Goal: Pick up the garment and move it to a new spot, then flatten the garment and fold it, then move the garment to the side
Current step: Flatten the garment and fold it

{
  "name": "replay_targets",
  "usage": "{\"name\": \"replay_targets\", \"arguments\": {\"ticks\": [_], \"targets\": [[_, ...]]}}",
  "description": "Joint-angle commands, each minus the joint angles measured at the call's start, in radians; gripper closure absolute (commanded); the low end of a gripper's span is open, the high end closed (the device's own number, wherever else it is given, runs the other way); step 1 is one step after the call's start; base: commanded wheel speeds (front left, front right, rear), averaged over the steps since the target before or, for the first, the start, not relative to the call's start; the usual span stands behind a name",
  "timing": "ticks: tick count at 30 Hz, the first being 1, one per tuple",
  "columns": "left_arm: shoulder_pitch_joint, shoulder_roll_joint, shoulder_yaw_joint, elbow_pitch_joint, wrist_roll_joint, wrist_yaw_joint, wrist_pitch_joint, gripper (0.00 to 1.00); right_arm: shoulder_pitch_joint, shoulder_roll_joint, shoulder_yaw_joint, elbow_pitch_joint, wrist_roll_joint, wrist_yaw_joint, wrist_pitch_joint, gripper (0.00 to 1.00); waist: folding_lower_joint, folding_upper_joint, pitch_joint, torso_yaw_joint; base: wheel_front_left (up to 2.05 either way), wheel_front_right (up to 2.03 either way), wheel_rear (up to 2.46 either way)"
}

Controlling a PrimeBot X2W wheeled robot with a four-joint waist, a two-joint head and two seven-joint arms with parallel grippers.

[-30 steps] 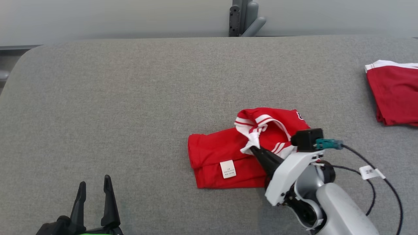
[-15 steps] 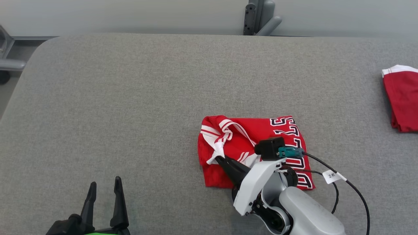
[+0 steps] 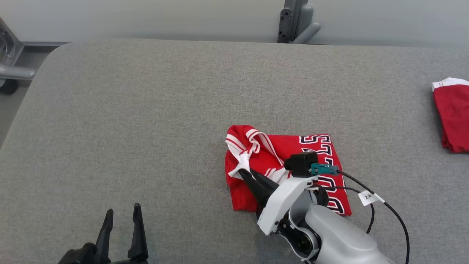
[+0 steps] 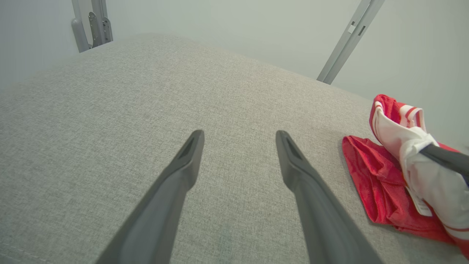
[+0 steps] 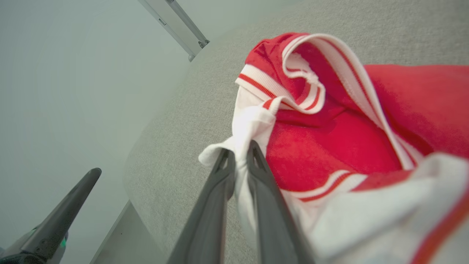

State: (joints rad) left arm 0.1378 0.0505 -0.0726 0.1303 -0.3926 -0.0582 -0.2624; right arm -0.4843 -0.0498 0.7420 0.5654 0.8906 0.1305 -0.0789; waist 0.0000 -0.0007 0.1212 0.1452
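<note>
Head view: the red garment (image 3: 271, 152) lies folded on the grey padded table (image 3: 146, 110), right of centre and toward the near edge; its longer side runs across the view, dipping a little at the right; the white-striped trim is bunched at its left end and raised off the surface, and black-and-white lettering runs down its right end. The right gripper (image 3: 242, 171) comes in from the lower right, its two fingers pinched together on the white trim at that left end; its pale forearm and a black cable (image 3: 388, 209) with a white tag cover the garment's near right part. The left gripper (image 3: 123, 211) sits at the lower left over bare table, fingers spread and holding nothing. Another red cloth (image 3: 454, 124) lies at the right edge, cut off by the frame; a grey post (image 3: 295, 22) stands behind the far edge against a pale wall.

Left wrist view: the two dark fingers stand wide apart above the grey fabric; the garment is at the right, well apart from them, its trim lifted by a dark finger that the frame cuts off; two slanted metal bars (image 4: 346, 40) rise against the wall.

Right wrist view: the fingers clamp a fold of white trim; red cloth and striped edging loop behind, the nearest part blurred; one finger of the other arm shows at the lower left.
</note>
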Motion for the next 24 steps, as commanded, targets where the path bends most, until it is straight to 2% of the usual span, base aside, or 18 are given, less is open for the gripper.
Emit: {"name": "replay_targets", "arguments": {"ticks": [1, 4, 10, 16, 20, 24], "targets": [[0.001, 0.001, 0.008, -0.001, -0.007, 0.001, -0.003, 0.00, -0.019, -0.001, 0.010, 0.012, 0.013, 0.000, -0.043, 0.00, 0.0000, 0.0007, -0.004, -0.006, 0.00, 0.00, 0.00], [0.012, 0.001, 0.020, -0.005, -0.008, 0.006, -0.003, 0.00, -0.021, -0.002, 0.020, 0.007, 0.026, 0.000, -0.096, 0.00, 0.0000, 0.0007, -0.011, -0.020, 0.00, 0.00, 0.00], [0.035, 0.001, 0.032, -0.013, -0.016, 0.016, -0.003, 0.00, 0.024, -0.002, -0.056, -0.028, -0.037, 0.000, -0.164, 0.00, 0.0000, 0.0007, -0.031, -0.048, 0.00, 0.00, 0.00], [0.067, 0.001, 0.045, -0.036, -0.013, 0.028, -0.003, 0.00, 0.152, -0.059, -0.240, -0.136, -0.220, 0.000, -0.182, 0.00, 0.0000, 0.0007, -0.058, -0.096, 0.00, 0.00, 0.00], [0.078, 0.001, 0.049, -0.046, -0.003, 0.030, -0.003, 0.00, 0.241, -0.121, -0.387, -0.192, -0.344, 0.000, -0.185, 0.00, 0.0000, 0.0007, -0.075, -0.124, 0.00, 0.00, 0.00], [0.082, 0.001, 0.048, -0.050, -0.004, 0.033, -0.003, 0.00, 0.309, -0.157, -0.536, -0.234, -0.553, 0.000, -0.186, 0.00, 0.0000, 0.0007, -0.089, -0.140, 0.00, 0.00, 0.00]]}}
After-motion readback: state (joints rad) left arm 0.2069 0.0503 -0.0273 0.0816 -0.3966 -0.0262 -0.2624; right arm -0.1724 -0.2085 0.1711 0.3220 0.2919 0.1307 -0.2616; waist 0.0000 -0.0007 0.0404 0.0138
